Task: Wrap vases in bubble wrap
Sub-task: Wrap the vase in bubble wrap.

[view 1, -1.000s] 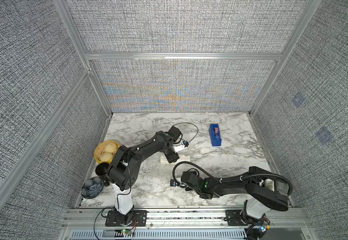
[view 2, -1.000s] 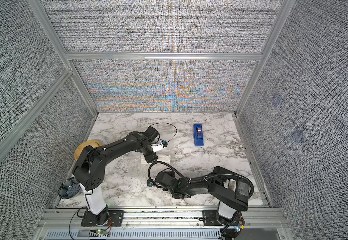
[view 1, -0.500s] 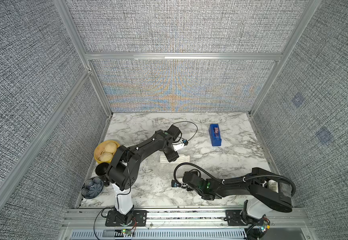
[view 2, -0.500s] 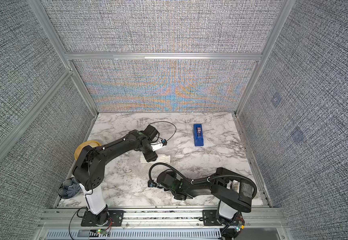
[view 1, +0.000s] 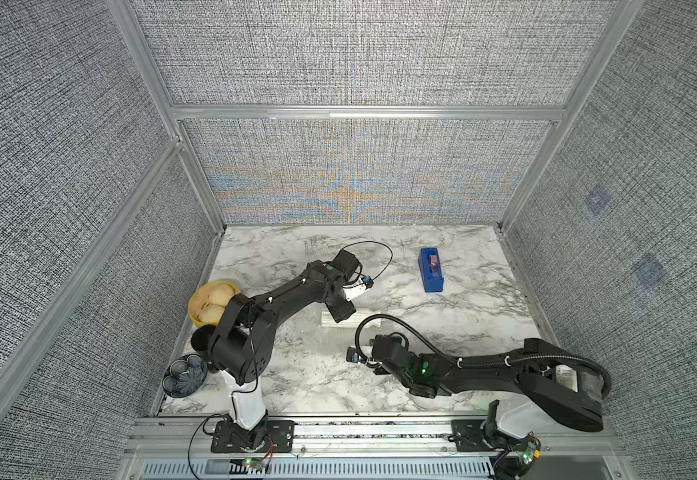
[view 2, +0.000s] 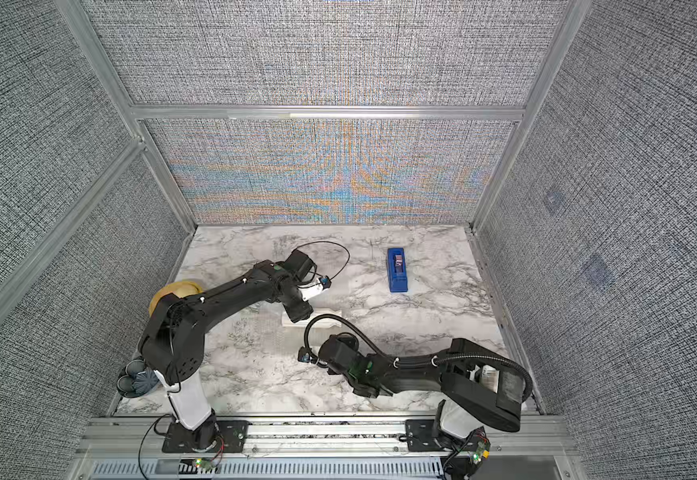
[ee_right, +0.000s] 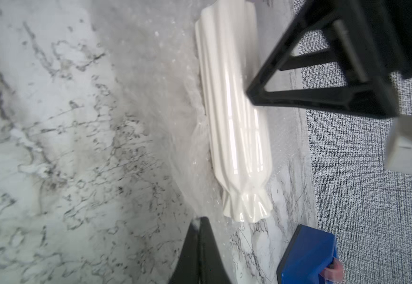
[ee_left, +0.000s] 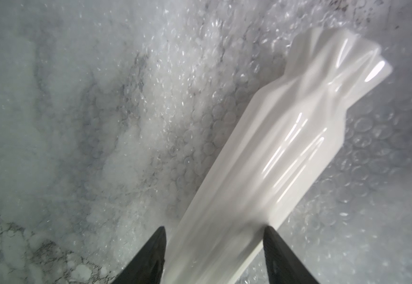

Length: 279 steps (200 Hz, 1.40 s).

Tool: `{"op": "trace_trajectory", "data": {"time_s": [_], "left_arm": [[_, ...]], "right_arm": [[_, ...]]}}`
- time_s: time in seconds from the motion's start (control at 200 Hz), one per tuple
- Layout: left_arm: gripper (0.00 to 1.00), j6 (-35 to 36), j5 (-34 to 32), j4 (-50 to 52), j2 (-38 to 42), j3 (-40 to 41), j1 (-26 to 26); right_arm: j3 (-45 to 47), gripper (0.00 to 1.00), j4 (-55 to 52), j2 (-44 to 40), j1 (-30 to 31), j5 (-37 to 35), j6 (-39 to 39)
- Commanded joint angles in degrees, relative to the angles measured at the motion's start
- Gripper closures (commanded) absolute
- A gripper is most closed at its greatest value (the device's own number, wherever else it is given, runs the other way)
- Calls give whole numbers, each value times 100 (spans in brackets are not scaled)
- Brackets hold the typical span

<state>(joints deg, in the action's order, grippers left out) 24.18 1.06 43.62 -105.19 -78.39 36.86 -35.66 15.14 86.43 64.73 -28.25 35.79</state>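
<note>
Lying sideways: white fluted vase on bubble wrap

Just below centre in a top view, the vase rested on the sheet over the marble desk. The left fingers stood spread astride its base end. The right fingers were pressed together on the wrap's edge. A blue tape dispenser sat at the upper right.
</note>
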Motion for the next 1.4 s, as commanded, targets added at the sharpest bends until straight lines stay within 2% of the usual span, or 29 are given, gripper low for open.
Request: {"op": "trace_trajectory", "data": {"time_s": [0.0,0.34,0.645,0.821,1.081,1.226,1.286,1.326,1.391], "left_arm": [[39,-50,-415,-166,33,24,-21],[39,-115,-582,-412,217,26,-98],[40,-176,-760,-479,64,-71,-196],[41,-283,-1132,-655,120,-93,-231],[40,-639,-1518,-1054,1004,113,-569],[40,-492,-905,-895,1847,208,-681],[40,30,-2,-623,2247,392,-680],[40,835,729,-423,2527,610,-680],[38,1140,1306,-511,2978,1153,-668]], "right_arm": [[-211,100,-74,-65,-177,166,-365],[-920,100,-529,155,-870,616,-630],[-1413,100,-792,646,-1179,696,-755],[-1583,100,-822,834,-1317,777,-832],[-1733,100,-905,1017,-1497,1112,-920],[-1812,100,-981,1052,-1598,1396,-993],[-1837,100,-997,1072,-1629,1507,-1010],[-1854,100,-1011,1092,-1651,1545,-1010],[-1877,100,-1035,1126,-1688,1633,-1021]]}}
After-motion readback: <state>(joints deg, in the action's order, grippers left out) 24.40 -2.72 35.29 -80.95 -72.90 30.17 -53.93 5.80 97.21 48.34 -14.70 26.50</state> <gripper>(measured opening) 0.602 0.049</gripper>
